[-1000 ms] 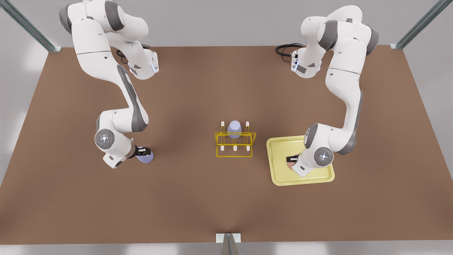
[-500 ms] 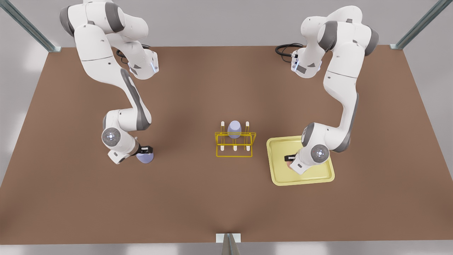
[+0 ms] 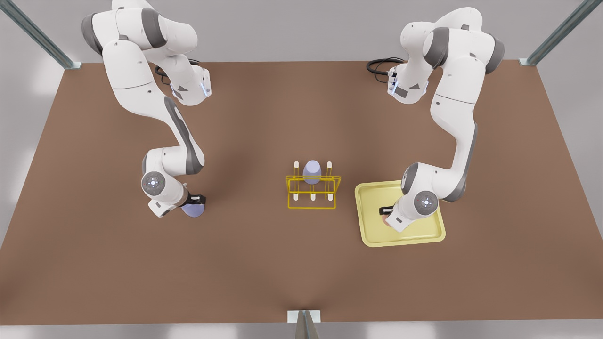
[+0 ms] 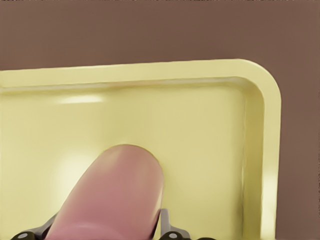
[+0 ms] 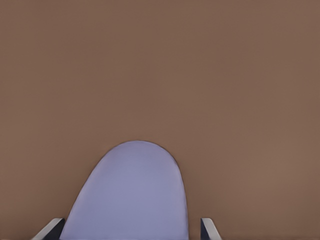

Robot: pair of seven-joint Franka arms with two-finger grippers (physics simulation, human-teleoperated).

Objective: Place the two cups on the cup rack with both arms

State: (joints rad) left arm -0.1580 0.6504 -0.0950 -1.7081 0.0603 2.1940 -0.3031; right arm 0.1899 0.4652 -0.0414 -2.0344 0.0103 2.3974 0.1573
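Note:
A pale pink cup lies on the pale-yellow tray. My left gripper is shut on it, a finger pressed to each side. In the front view this gripper and the pink cup are on the right, mostly hidden under the wrist. A lavender cup lies on the brown table between the fingers of my right gripper, which is open with a small gap at the cup's sides. That gripper and the lavender cup are on the front view's left. The yellow cup rack stands mid-table.
Another lavender cup sits upside down on a back peg of the rack; white pegs flank it. The tray lies just right of the rack. Black cables coil at the table's far edge near an arm base.
The arm on the front view's left has drawn its wrist in toward the lavender cup. The arm over the tray shifted slightly a second ago and has since held still.

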